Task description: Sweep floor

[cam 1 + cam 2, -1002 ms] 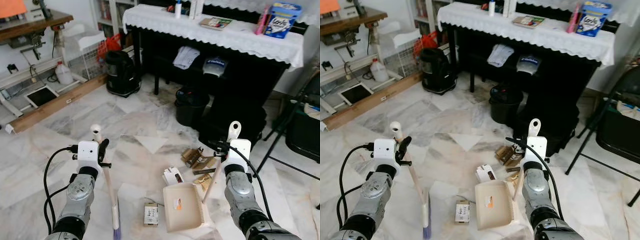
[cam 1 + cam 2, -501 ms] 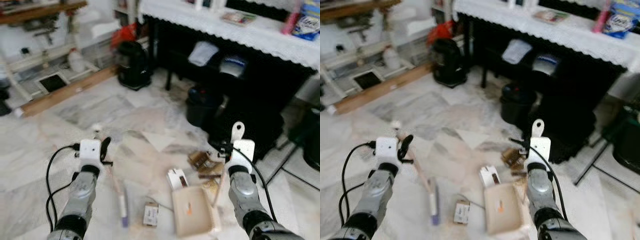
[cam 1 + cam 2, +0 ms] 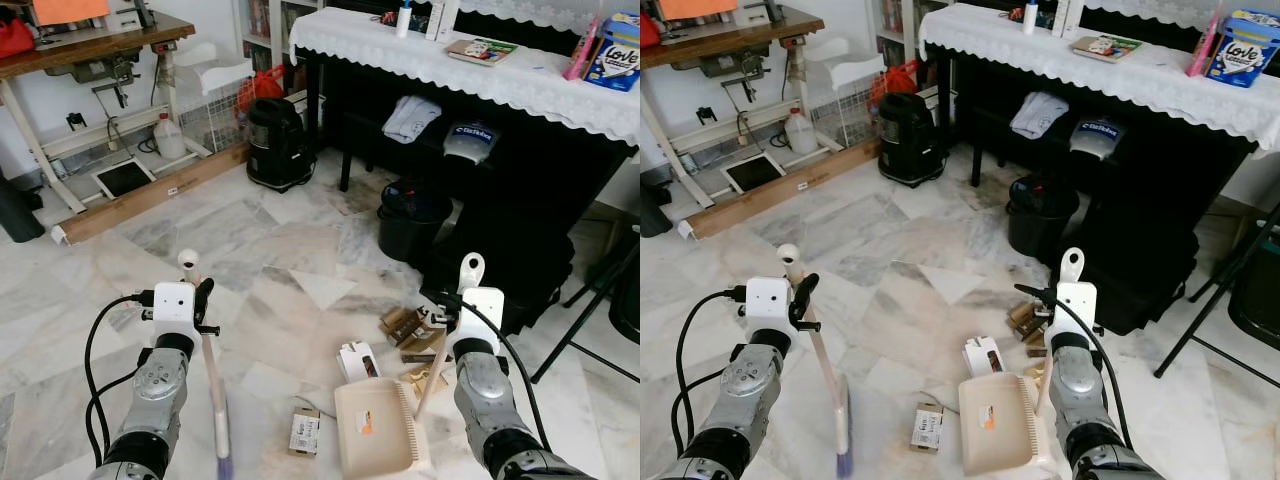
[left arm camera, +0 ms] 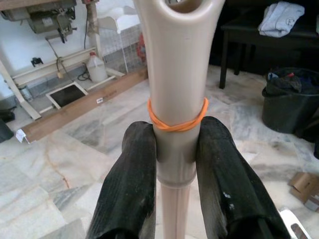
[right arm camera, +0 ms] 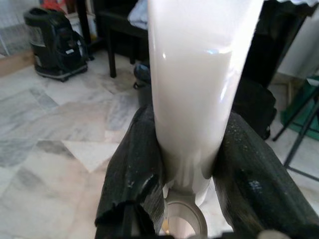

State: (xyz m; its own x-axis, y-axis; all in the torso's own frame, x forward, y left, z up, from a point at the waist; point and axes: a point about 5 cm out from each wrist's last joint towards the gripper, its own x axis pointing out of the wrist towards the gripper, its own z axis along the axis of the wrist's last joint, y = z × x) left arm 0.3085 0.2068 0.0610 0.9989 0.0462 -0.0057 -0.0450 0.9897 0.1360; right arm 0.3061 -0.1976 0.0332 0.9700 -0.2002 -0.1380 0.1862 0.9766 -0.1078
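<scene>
Left wrist view has my left gripper [image 4: 175, 149] clamped on the broom handle [image 4: 178, 89]; right gripper [image 5: 184, 149] pinches the dustpan handle [image 5: 192, 84]. Dustpan [image 3: 375, 440] sits on the marble beside the small carton [image 3: 304, 431], so I'd flick bristles low toward its lip.

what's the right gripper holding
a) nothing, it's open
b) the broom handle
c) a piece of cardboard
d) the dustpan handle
d: the right gripper is clamped on the pale handle that runs down to the beige dustpan resting on the floor, while the left gripper has the broom handle.
</scene>
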